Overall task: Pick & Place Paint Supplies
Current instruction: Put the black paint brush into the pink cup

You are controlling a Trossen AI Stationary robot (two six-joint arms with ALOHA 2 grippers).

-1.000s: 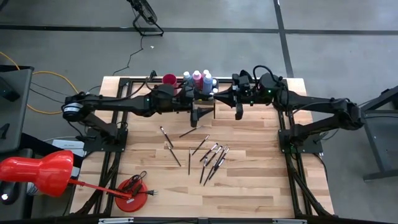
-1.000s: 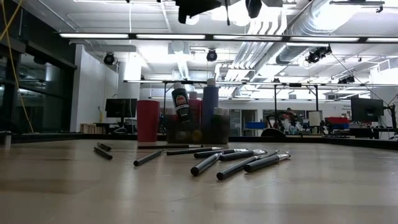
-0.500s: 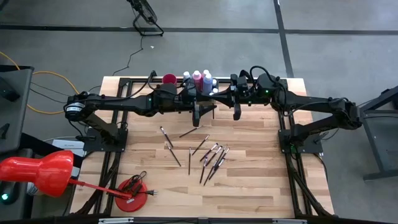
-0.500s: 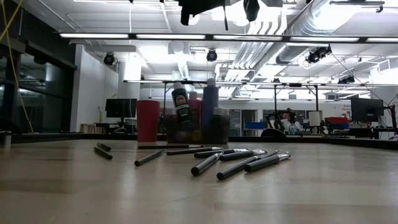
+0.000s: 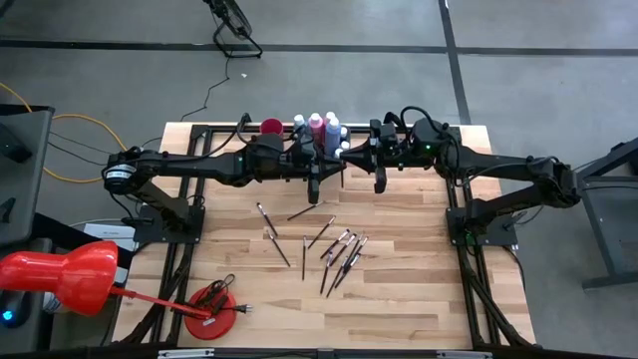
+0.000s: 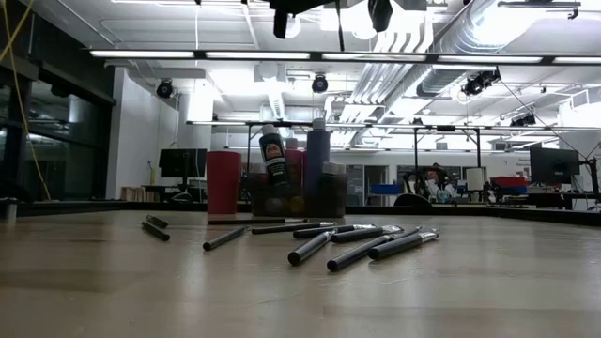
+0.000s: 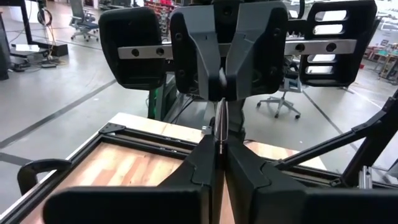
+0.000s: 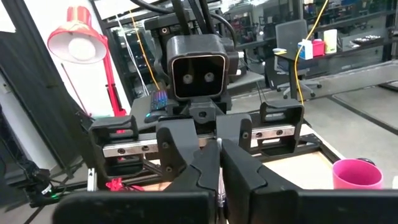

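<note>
Both hands are seen closed on one thin paintbrush (image 7: 219,121), which is held high above the table (image 5: 399,289). In the left wrist view the left hand (image 7: 219,149) is pressed onto the near end of the brush, and the right hand (image 8: 219,163) is clamped on the other end, facing it. The two hands are placed nose to nose over the far part of the table, just in front of the paint bottles (image 5: 319,125). From this pose a handover between the arms is judged to be in hand; which hand is meant to keep the brush cannot be told.

Beyond the hands, the bottles are gathered upright in a tight cluster at the far edge, inside what is seen in the low view as a dark tray (image 6: 329,202). That part of the task is judged done, or nearly so. The pink cup (image 5: 271,127) is set just beside the cluster; whether anything has been put in it cannot be made out.

Nearer the front, about nine loose brushes (image 5: 334,249) are scattered flat across the middle of the table, some touching, some apart. Most of the brush work is therefore judged to be left, with only the one brush lifted so far
</note>
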